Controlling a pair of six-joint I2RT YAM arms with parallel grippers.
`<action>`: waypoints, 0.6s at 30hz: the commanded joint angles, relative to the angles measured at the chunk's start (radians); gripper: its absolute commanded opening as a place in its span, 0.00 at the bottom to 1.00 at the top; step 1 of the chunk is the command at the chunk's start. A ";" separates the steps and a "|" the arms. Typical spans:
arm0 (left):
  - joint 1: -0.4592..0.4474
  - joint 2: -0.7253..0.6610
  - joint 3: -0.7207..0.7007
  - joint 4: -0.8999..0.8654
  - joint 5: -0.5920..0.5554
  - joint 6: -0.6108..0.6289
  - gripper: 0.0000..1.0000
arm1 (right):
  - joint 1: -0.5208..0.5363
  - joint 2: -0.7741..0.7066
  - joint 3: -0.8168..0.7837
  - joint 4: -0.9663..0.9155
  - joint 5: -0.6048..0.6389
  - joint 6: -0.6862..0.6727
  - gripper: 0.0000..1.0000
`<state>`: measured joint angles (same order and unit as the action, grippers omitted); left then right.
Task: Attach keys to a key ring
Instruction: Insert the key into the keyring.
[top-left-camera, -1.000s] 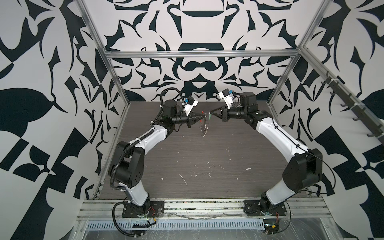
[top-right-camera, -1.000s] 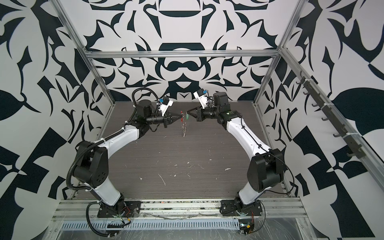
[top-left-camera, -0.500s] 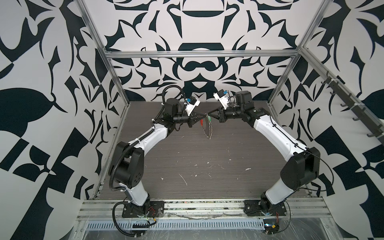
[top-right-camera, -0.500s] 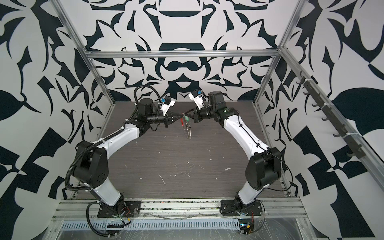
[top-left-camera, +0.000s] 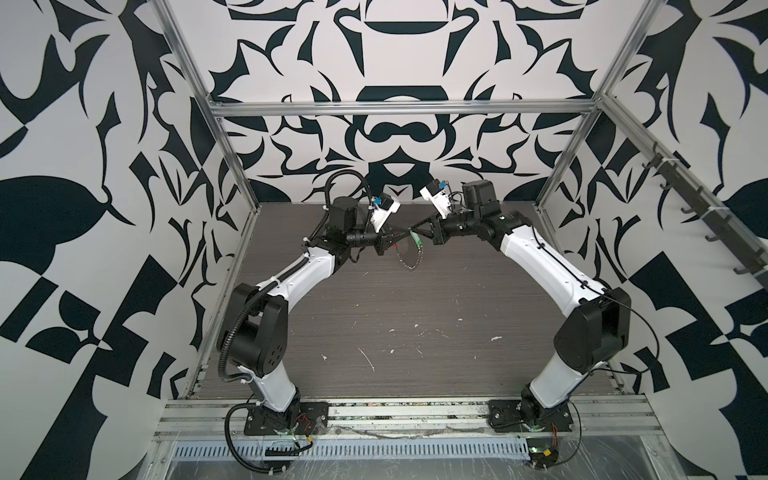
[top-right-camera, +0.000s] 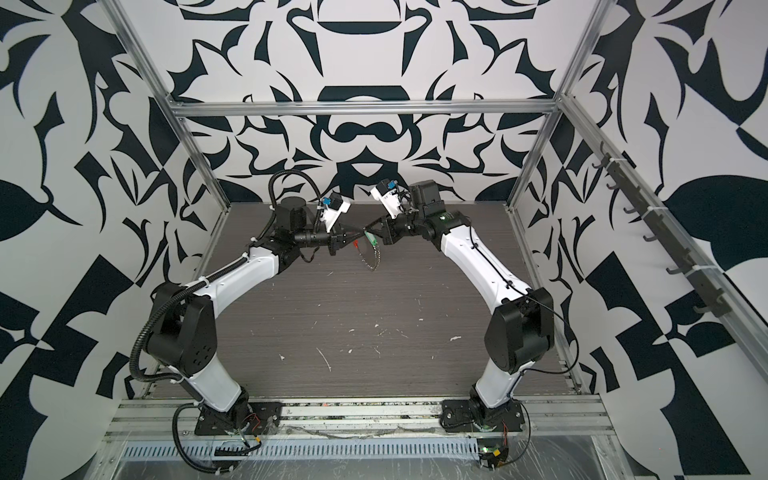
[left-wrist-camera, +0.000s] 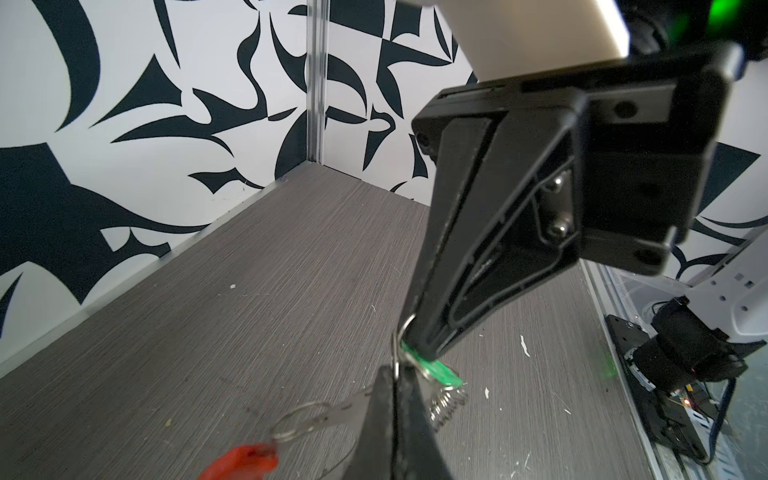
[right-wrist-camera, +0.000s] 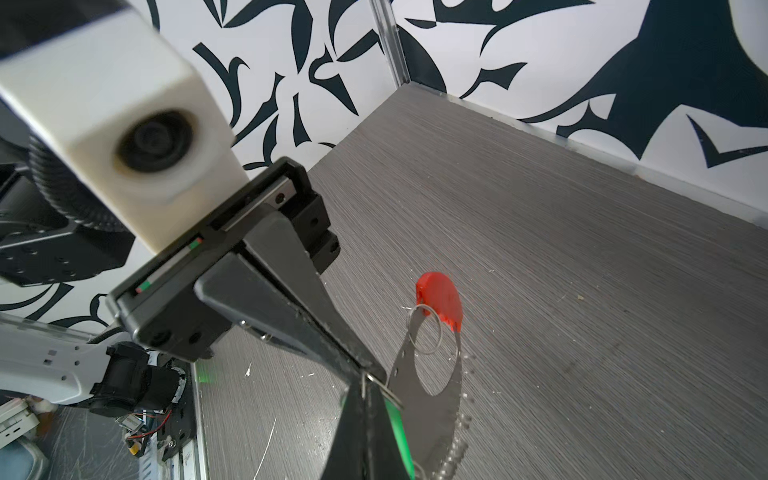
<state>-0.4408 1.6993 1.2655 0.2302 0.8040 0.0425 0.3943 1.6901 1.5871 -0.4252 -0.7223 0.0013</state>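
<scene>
Above table (top-left-camera: 415, 303): key ring (top-left-camera: 411, 268) hangs; green tag (top-left-camera: 415, 237) beside

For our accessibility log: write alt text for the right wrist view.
Two shut grippers meet tip to tip above a grey table: the left gripper reaches in under its white camera, and the right gripper pinches the green key tag. The key ring, with its red segment, dangles beside them.
</scene>
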 joint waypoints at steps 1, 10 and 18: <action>-0.004 -0.047 0.035 0.008 0.019 0.013 0.00 | 0.004 -0.005 0.043 -0.003 0.042 -0.012 0.00; -0.005 -0.060 0.029 0.008 0.025 0.024 0.00 | 0.002 -0.004 0.034 -0.001 0.099 -0.001 0.00; -0.004 -0.082 0.008 0.031 0.021 0.031 0.00 | -0.016 0.004 0.028 0.004 0.104 0.025 0.00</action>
<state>-0.4404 1.6855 1.2655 0.2028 0.7769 0.0574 0.3946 1.6901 1.5890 -0.4282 -0.6666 0.0113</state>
